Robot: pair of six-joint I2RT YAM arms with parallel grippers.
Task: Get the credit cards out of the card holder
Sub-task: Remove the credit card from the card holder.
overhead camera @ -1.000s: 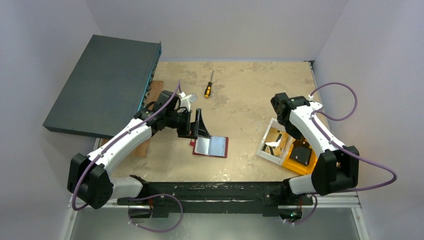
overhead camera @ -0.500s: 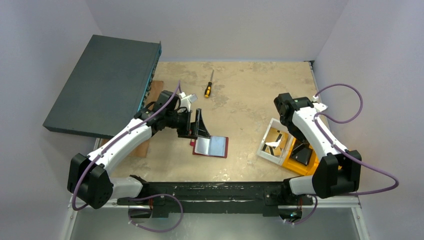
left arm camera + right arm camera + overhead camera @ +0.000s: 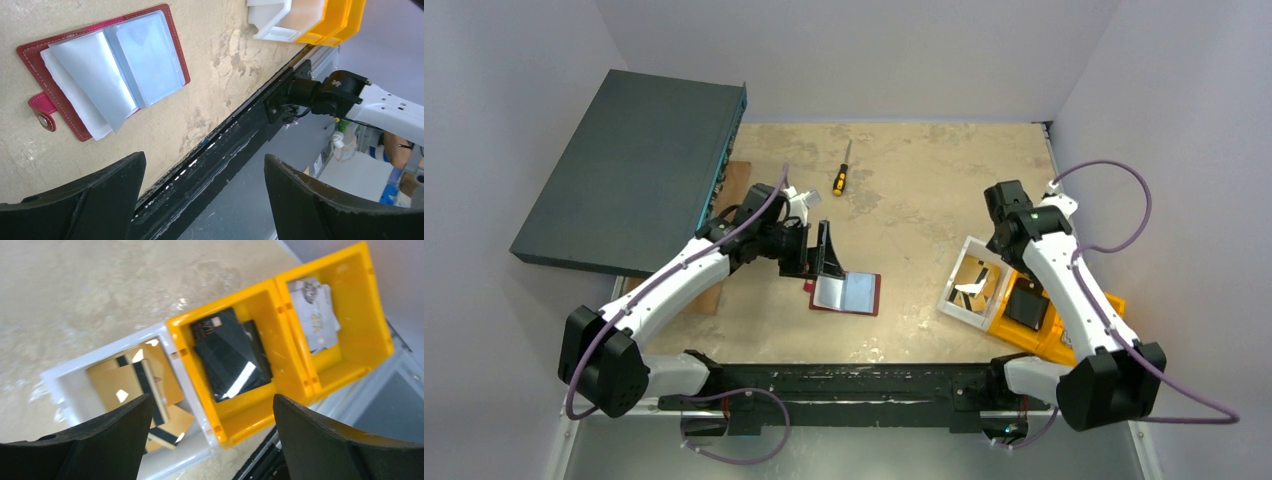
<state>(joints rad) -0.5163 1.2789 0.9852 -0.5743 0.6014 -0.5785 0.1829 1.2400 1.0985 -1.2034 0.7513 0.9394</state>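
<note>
Swinging outward over the last second, the right arm is now carrying its elbow closer to the table's near right corner, while the left arm is barely shifting. The right gripper (image 3: 212, 402) is hanging over the bins with its fingers spread wide and gripping nothing. The left gripper (image 3: 205, 157) is likewise standing wide open and empty, hovering well above the table near the far left edge of the card holder (image 3: 107, 75).

The card holder is lying open and flat on the table (image 3: 904, 215), left of centre and well apart from the bins. Its maroon cover is showing pale stitching along the rim, a small snap tab is sticking out from one side, and its clear plastic sleeves are fanning across the inside. Whether any sleeve is holding a card cannot be told.

At the near right, a white bin (image 3: 55, 380) is holding the tan-gold cards (image 3: 127, 382), their dark stripes showing. Touching it, an orange bin (image 3: 240, 427) is holding dark cards (image 3: 227, 357) stacked askew. Beyond that, a second orange compartment (image 3: 367, 315) is holding the grey-silver cards (image 3: 315, 310).
</note>
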